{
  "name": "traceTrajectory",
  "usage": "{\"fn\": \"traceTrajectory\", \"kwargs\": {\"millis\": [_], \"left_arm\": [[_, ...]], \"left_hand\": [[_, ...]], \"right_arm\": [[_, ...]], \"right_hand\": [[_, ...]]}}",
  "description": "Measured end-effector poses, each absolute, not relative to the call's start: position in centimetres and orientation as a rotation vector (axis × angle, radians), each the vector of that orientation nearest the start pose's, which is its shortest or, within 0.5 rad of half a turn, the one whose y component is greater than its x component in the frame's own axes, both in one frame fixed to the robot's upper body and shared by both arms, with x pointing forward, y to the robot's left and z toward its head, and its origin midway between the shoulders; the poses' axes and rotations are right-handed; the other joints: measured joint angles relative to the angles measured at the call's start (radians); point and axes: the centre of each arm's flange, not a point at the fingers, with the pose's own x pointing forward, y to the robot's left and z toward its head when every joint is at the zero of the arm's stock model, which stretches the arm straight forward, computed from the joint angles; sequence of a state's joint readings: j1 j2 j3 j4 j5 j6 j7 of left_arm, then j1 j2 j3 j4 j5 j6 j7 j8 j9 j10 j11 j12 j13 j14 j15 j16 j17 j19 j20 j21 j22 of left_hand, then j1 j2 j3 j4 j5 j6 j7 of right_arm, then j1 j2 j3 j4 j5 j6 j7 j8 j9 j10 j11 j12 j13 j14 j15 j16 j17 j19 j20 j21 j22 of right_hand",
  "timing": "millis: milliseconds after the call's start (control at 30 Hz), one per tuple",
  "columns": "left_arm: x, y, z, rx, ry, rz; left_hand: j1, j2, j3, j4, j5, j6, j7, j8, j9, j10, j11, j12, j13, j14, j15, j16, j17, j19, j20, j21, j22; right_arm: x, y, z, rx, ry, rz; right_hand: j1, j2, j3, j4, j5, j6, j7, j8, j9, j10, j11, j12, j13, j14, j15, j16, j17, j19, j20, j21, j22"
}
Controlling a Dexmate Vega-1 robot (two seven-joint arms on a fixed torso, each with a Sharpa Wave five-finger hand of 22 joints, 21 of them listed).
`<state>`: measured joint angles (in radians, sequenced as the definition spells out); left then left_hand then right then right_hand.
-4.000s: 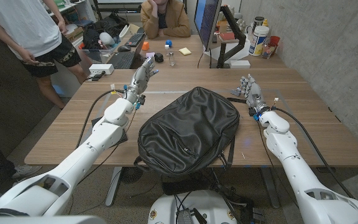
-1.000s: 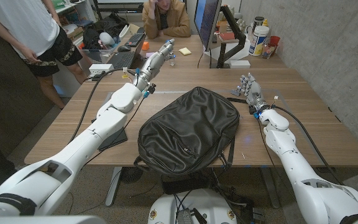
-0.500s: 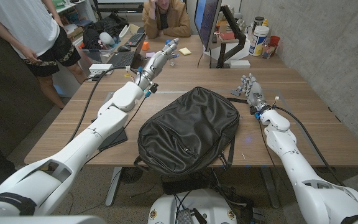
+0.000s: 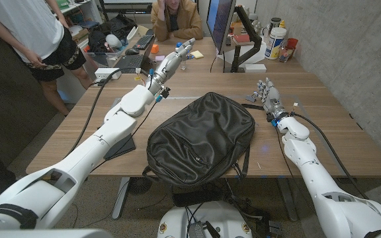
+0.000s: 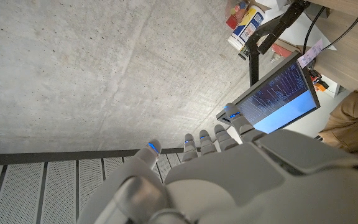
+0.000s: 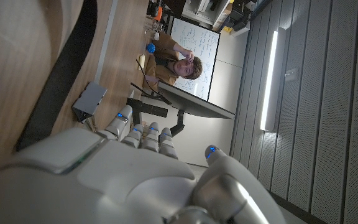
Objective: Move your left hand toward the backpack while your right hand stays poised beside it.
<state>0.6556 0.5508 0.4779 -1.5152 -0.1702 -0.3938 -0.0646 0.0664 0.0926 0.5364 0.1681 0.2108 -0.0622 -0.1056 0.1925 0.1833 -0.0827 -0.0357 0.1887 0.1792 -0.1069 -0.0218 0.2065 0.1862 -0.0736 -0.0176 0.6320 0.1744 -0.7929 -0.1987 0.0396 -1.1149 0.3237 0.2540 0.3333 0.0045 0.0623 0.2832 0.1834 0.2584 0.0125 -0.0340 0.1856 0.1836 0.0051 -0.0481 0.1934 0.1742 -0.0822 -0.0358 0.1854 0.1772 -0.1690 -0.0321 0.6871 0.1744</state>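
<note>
No text is legible; the lines on the monitor (image 5: 278, 98) and the whiteboard (image 6: 194, 42) are too small to read.

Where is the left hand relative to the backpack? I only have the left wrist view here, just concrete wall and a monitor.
Observer: The left hand is raised beyond the black backpack's far left corner, not touching it.
Operator: Is it holding anything?
Observer: No, its fingers are extended, pointing toward the table's far side.
Operator: And the right hand?
Observer: The right hand stands beside the backpack's right edge, fingers level, holding nothing.
</note>
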Motion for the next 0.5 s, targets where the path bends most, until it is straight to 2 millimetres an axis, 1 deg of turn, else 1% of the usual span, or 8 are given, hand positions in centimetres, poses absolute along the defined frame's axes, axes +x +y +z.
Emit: {"fn": "traceTrajectory", "kwargs": {"millis": [200, 233, 367, 500], "left_arm": [[57.6, 17.7, 11.9, 0.556, -1.053, -0.398], [57.6, 17.6, 11.9, 0.557, -1.055, -0.399], [57.3, 17.4, 11.9, 0.564, -1.065, -0.405], [57.0, 17.3, 11.9, 0.574, -1.074, -0.408]], "left_hand": [[0.000, 0.000, 0.000, 0.000, 0.000, 0.004, -0.003, 0.000, 0.001, 0.000, 0.000, 0.000, 0.000, 0.004, -0.004, 0.000, 0.000, 0.000, 0.000, 0.000, 0.000], [0.000, 0.000, 0.000, 0.000, 0.000, 0.007, 0.000, 0.000, 0.001, 0.004, -0.004, 0.000, 0.000, 0.004, -0.004, 0.000, 0.000, 0.000, 0.000, 0.000, 0.000], [0.004, 0.004, 0.003, 0.003, 0.000, 0.015, 0.001, 0.004, 0.001, 0.007, 0.000, 0.000, 0.000, 0.004, -0.004, 0.000, 0.000, 0.000, 0.000, -0.004, 0.000], [0.004, 0.004, 0.006, 0.000, 0.000, 0.018, 0.004, 0.004, 0.001, 0.007, 0.000, 0.000, 0.000, 0.004, -0.004, 0.000, 0.000, 0.000, 0.000, -0.004, 0.000]], "right_arm": [[67.3, -31.6, -2.4, 0.068, -0.620, 0.204], [67.3, -31.6, -2.4, 0.068, -0.621, 0.204], [67.2, -31.6, -2.5, 0.068, -0.623, 0.203], [67.0, -31.6, -2.5, 0.067, -0.625, 0.203]], "right_hand": [[0.000, 0.000, 0.000, 0.000, 0.000, 0.000, 0.000, 0.000, 0.000, 0.000, 0.000, 0.000, 0.000, 0.000, 0.000, 0.000, 0.000, 0.000, 0.000, 0.000, 0.000], [0.000, 0.000, 0.000, 0.000, 0.000, 0.000, 0.000, 0.000, 0.000, 0.000, 0.000, 0.000, 0.000, 0.000, 0.000, 0.000, 0.000, 0.000, 0.000, 0.000, 0.000], [0.000, 0.000, 0.000, 0.000, 0.000, 0.000, 0.000, 0.000, 0.000, 0.000, 0.000, 0.000, 0.000, 0.000, 0.000, 0.000, 0.000, 0.000, 0.000, 0.000, 0.000], [0.000, 0.000, 0.002, -0.002, 0.000, 0.000, 0.000, 0.000, 0.000, 0.000, 0.000, 0.000, 0.000, 0.000, 0.000, 0.000, 0.000, 0.000, 0.000, 0.000, 0.000]]}}
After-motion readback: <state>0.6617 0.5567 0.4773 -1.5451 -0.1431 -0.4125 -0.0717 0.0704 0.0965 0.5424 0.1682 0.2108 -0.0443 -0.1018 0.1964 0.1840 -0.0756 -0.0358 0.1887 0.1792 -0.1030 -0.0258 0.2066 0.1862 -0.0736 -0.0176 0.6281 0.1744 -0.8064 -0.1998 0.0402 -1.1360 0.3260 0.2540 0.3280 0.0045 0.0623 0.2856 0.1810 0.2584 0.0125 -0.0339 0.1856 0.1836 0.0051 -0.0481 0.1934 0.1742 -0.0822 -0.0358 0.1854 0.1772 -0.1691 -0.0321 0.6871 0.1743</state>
